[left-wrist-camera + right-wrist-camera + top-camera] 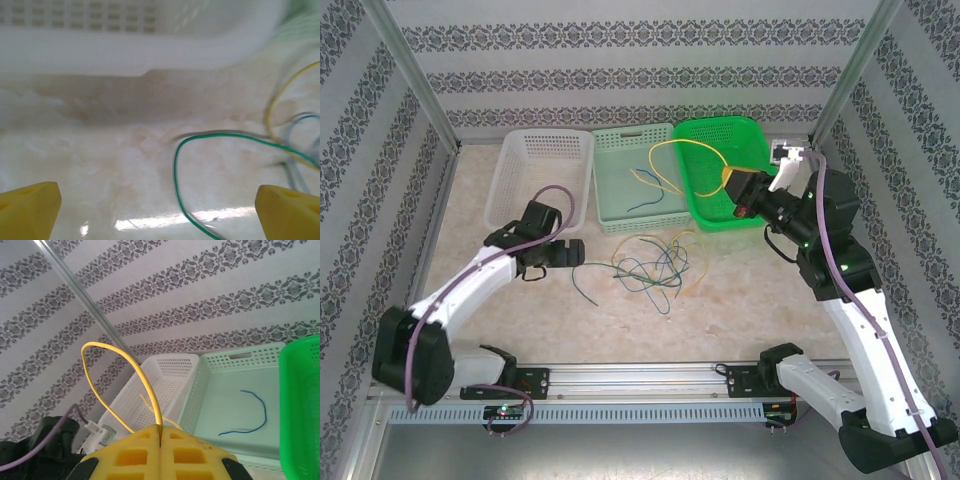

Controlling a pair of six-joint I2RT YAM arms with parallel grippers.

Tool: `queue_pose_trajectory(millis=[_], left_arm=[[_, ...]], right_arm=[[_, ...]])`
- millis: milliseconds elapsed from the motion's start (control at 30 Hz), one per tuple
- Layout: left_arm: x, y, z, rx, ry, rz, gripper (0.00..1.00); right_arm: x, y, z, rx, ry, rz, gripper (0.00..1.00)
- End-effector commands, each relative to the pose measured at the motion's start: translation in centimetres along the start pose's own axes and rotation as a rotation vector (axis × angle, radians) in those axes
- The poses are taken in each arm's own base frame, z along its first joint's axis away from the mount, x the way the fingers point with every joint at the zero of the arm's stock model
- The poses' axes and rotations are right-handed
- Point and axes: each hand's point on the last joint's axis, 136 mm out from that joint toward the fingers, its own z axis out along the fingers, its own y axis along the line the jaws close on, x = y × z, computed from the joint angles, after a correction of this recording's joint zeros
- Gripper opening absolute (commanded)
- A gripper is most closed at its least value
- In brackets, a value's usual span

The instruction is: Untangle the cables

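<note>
**A:** What does the overhead view show?

**B:** My right tool [728,182] is raised over the bright green basket [755,135]. It pinches a yellow cable [670,145] that arcs back above the pale green basket [610,150]. My left tool [570,252] sits low over the desk [740,290], just left of the tangle [650,268] of blue, green and yellow cables.

**A:** And the left wrist view?

**B:** My two yellow pads [30,207] stand spread wide, holding nothing. A thin green cable [176,160] curves across the desk between them. A yellow strand [272,105] lies to the right, and the white basket [125,45] is behind. I judge it best to pinch one cable alone, away from any crossing, then draw it out slowly.

**A:** The right wrist view?

**B:** My pads are pressed together on the yellow cable [95,347], which rises in a narrow, springy-looking loop. A blue cable [260,410] lies alone in the pale green basket. I cannot tell whether the yellow cable's far end is free, so I would lift it gently.
</note>
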Motion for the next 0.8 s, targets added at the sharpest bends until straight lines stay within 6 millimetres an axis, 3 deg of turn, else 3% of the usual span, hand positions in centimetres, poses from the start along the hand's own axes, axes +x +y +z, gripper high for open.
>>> queue_pose_trajectory(millis=[0, 100, 167, 333, 533, 767], left_arm=[[-4.5, -4.0, -4.4, 0.231, -0.268, -0.033, 1.0], [-7.4, -7.7, -8.1, 0.47, -0.452, -0.028, 1.0], [-8.5, -9.0, -9.2, 0.541, -0.489, -0.016, 1.0], [-10.3, -12.4, -8.7, 0.685, -0.424, -0.001, 1.0], [-13.4, -15.1, -9.2, 0.825, -0.472, -0.044, 1.0], [-13.7, -16.9, -9.9, 0.872, -0.48, -0.026, 1.0]], right_arm=[[-0.2, 0.9, 0.6, -0.069, 0.002, 0.038, 0.0], [0.3, 0.6, 1.4, -0.086, 0.02, 0.072, 0.0], [0.5, 0.7, 1.9, -0.11, 0.02, 0.095, 0.0], [0.8, 1.5, 2.9, -0.194, 0.023, 0.145, 0.0], [1.1, 1.9, 3.4, -0.217, 0.012, 0.158, 0.0], [1.4, 2.2, 4.3, -0.228, 0.022, 0.16, 0.0]])
